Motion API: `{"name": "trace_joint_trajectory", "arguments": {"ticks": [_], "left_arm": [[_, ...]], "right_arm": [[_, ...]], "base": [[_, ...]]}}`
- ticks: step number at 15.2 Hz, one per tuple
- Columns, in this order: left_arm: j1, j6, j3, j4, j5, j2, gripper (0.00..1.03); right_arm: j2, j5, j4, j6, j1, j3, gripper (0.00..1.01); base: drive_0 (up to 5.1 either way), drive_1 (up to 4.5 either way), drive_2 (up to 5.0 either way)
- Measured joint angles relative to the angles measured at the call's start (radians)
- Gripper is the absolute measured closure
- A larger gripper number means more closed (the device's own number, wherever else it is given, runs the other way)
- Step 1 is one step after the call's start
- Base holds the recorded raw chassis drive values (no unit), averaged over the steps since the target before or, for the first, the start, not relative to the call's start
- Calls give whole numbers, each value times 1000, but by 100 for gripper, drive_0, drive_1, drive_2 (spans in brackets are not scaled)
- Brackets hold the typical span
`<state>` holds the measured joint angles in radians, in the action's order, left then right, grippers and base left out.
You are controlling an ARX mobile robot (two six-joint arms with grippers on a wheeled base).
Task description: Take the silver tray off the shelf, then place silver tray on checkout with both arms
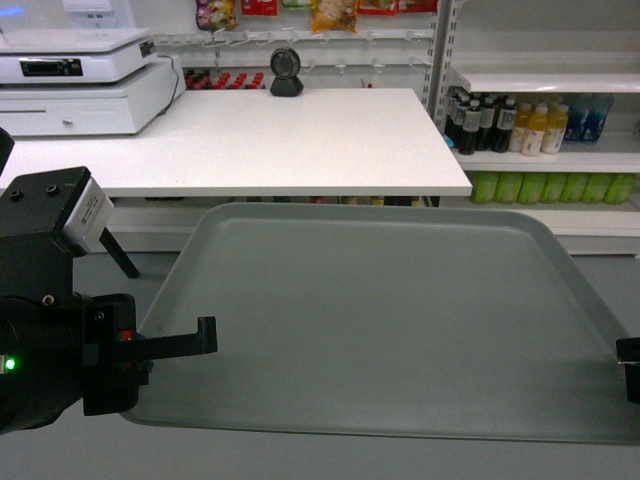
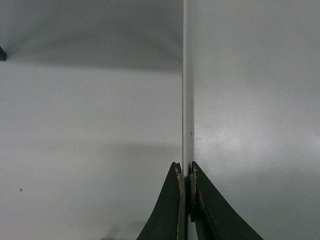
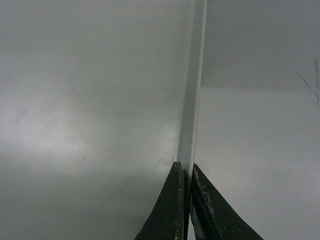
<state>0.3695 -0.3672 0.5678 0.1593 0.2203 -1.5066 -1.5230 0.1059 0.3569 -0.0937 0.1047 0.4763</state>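
The silver tray [image 1: 380, 320], flat, grey-green and empty, hangs in the air in front of the white checkout [image 1: 250, 140], lower than its front edge. My left gripper [image 1: 165, 345] is shut on the tray's left rim, with the upper finger lying over the rim. In the left wrist view the rim [image 2: 188, 100] runs edge-on into the left gripper [image 2: 185, 167]. My right gripper [image 1: 628, 365] holds the right rim at the frame edge; in the right wrist view the rim [image 3: 192, 90] is pinched in the gripper [image 3: 185, 167]. The shelf the tray came from is out of view.
On the checkout stand a black round scanner [image 1: 286, 72] at the back and a white register machine [image 1: 75, 80] at the left. Store shelving with drink bottles [image 1: 520, 125] stands right of the counter. A hook rack with snack bags [image 1: 330, 15] lines the back wall.
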Motion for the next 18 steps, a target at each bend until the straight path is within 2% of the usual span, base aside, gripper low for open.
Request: {"name": "trace_joint_trajectory", "arguments": {"ticks": [6, 8, 10, 18], "left_arm": [[0, 0, 0, -1, 1, 0, 101], [-11, 5, -1, -5, -2, 0, 101], [-3, 4, 0, -2, 0, 0, 101], [-3, 4, -1, 0, 1, 2, 101]], "right_arm": [[0, 0, 2, 0, 0, -1, 99], [0, 4, 6, -8, 13, 0, 99], [0, -2, -2, -7, 6, -1, 99], [0, -2, 3, -7, 5, -1, 99]], "base": [[-496, 246, 246], [0, 0, 0], [0, 0, 0], [12, 441, -416]]}}
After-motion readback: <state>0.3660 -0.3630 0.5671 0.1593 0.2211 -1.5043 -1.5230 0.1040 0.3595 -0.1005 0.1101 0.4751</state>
